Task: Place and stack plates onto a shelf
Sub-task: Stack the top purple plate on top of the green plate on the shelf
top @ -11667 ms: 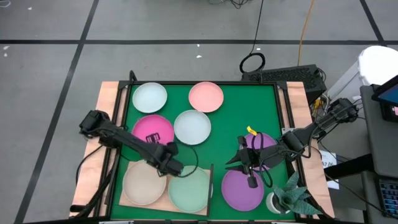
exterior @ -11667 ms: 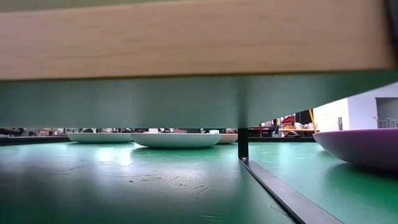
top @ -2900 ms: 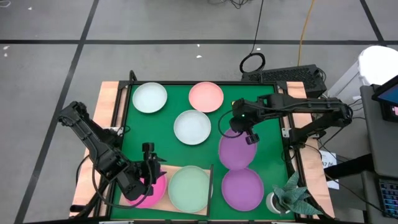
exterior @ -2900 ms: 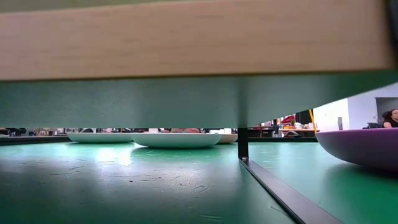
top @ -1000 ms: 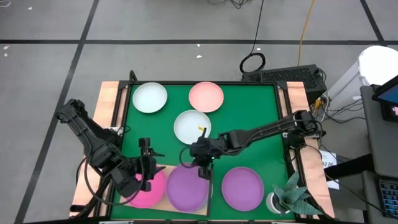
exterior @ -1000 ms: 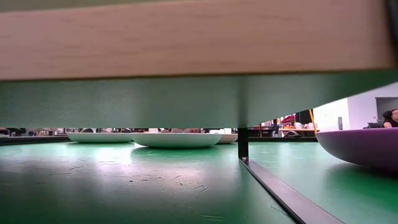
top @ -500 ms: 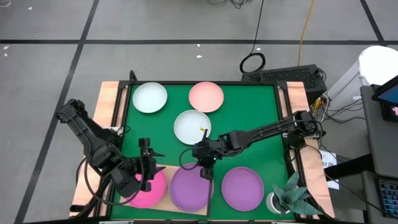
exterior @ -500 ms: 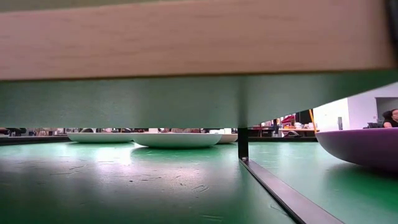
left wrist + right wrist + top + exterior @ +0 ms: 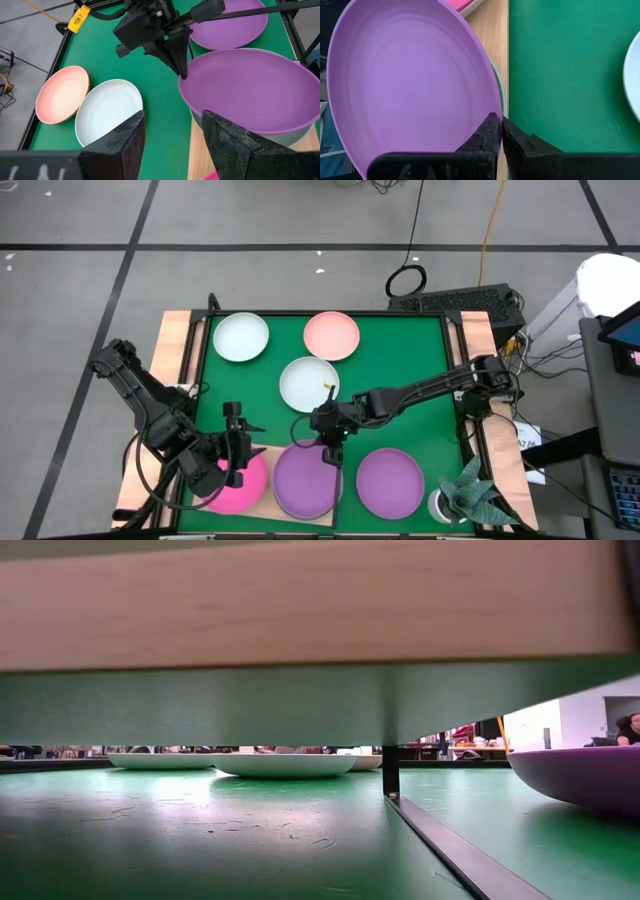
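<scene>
So the right hand [image 9: 332,450] is reaching across the green mat [image 9: 400,370] and has its fingers pinched tight on the rim of a purple plate [image 9: 307,480]. That plate sits over the right half of the wooden shelf [image 9: 262,512], on top of a pale green plate [image 9: 497,82] whose edge just peeks out from under it in the right wrist view.

The left hand [image 9: 232,452] is over the left half of the shelf, fingers spread apart and holding nothing, right above a magenta plate [image 9: 243,488] lying on the shelf just beside the purple one.

A second purple plate [image 9: 390,483] is on the mat next to the shelf, on the far side of the thin dark upright edge piece [image 9: 390,771]. Further back on the mat there's a white plate [image 9: 309,383] in the middle, a pale mint plate [image 9: 241,337] and a salmon pink plate [image 9: 331,335] near the far edge, the white and salmon pink ones touching at their rims. A small potted plant [image 9: 464,498] stands at the tabletop's corner by the right arm.
</scene>
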